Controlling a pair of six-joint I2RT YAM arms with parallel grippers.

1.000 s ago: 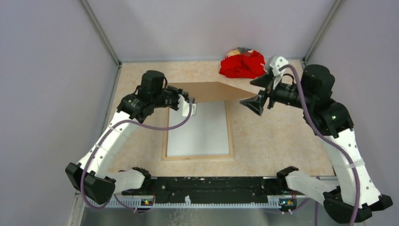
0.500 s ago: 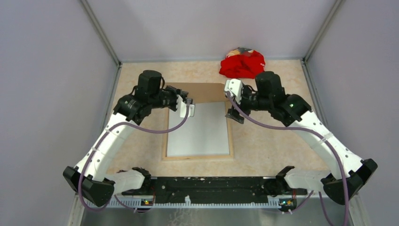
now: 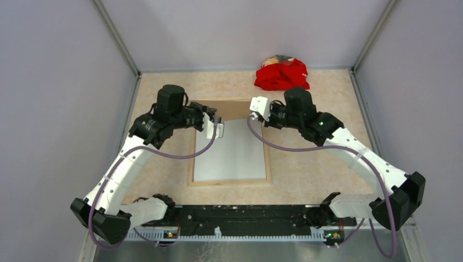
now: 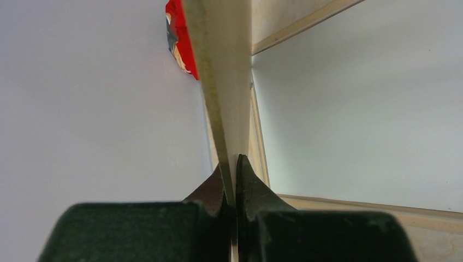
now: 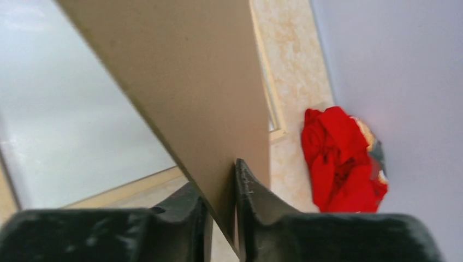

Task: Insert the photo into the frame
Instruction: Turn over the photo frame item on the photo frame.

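The frame (image 3: pixel 229 183) lies flat mid-table with its light wood back up. The photo (image 3: pixel 232 153) rests inside it, plain white back showing. A brown backing board (image 3: pixel 235 109) hangs tilted over the frame's far end. My left gripper (image 3: pixel 218 123) is shut on the board's left edge, and the left wrist view shows its jaws (image 4: pixel 232 164) pinching the thin board (image 4: pixel 221 82). My right gripper (image 3: pixel 254 112) is shut on the board's right corner. The right wrist view shows the board (image 5: pixel 180 71) between the jaws (image 5: pixel 221 180), with the photo (image 5: pixel 65 125) and the frame rail (image 5: pixel 125 188) below.
A crumpled red cloth (image 3: pixel 282 75) lies at the back of the table near the far wall, right of the board, and also shows in the right wrist view (image 5: pixel 341 161). Grey walls enclose the table on three sides.
My right arm swung in from the right to the board's right corner and its wide-open jaws closed on it. The board still hangs tilted. The left gripper kept its grip.
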